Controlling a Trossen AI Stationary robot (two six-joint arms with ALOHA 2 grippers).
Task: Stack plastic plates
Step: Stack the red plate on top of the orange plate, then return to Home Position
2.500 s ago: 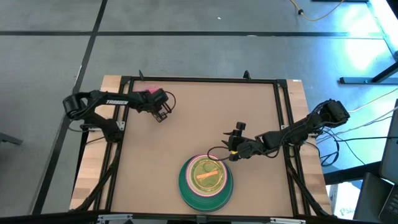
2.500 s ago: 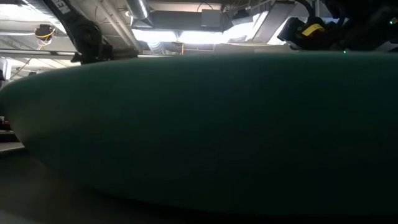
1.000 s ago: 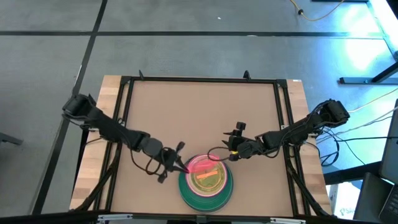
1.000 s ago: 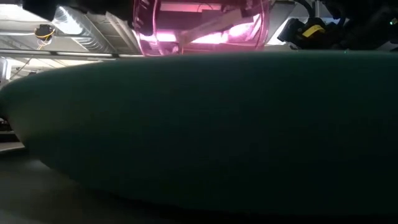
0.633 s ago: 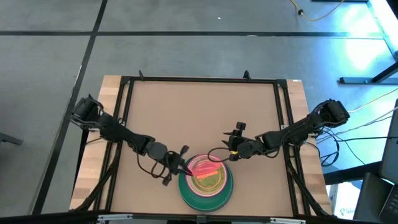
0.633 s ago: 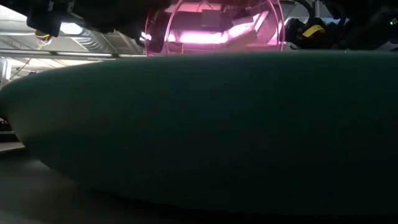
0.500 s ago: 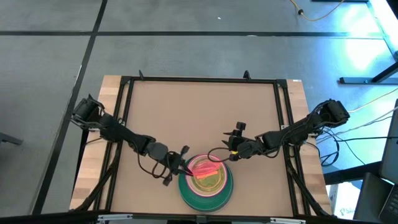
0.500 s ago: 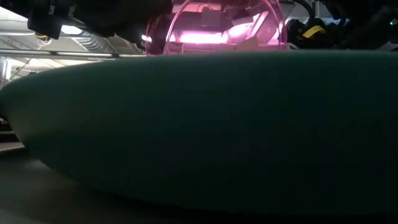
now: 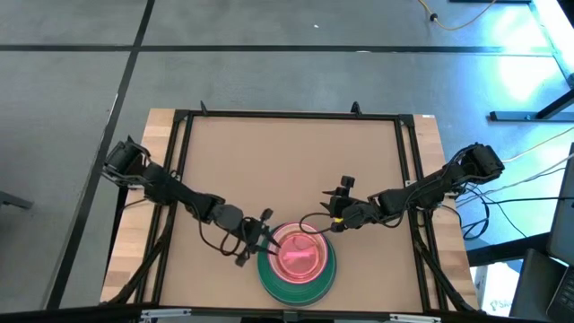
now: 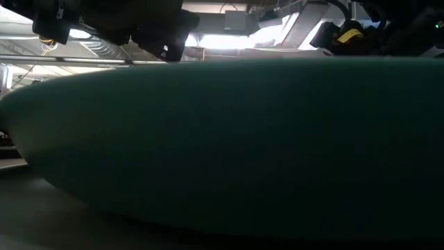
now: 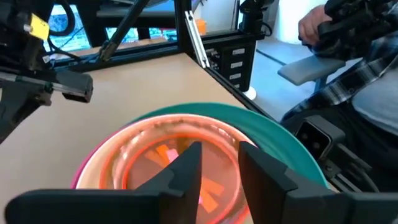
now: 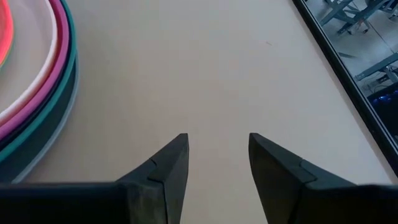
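High view: the stack of plates [image 9: 297, 265] sits at the table's [image 9: 287, 170] near edge, a see-through pink plate [image 9: 297, 254] lying on top. The left gripper [image 9: 261, 236], fingers apart and empty, hovers at the stack's left rim. The right gripper [image 9: 328, 222], also spread, waits just beside the stack.

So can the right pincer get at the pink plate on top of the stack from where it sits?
Probably yes: the right pincer sits open beside the stack, though the left pincer crowds the pink plate's opposite edge.
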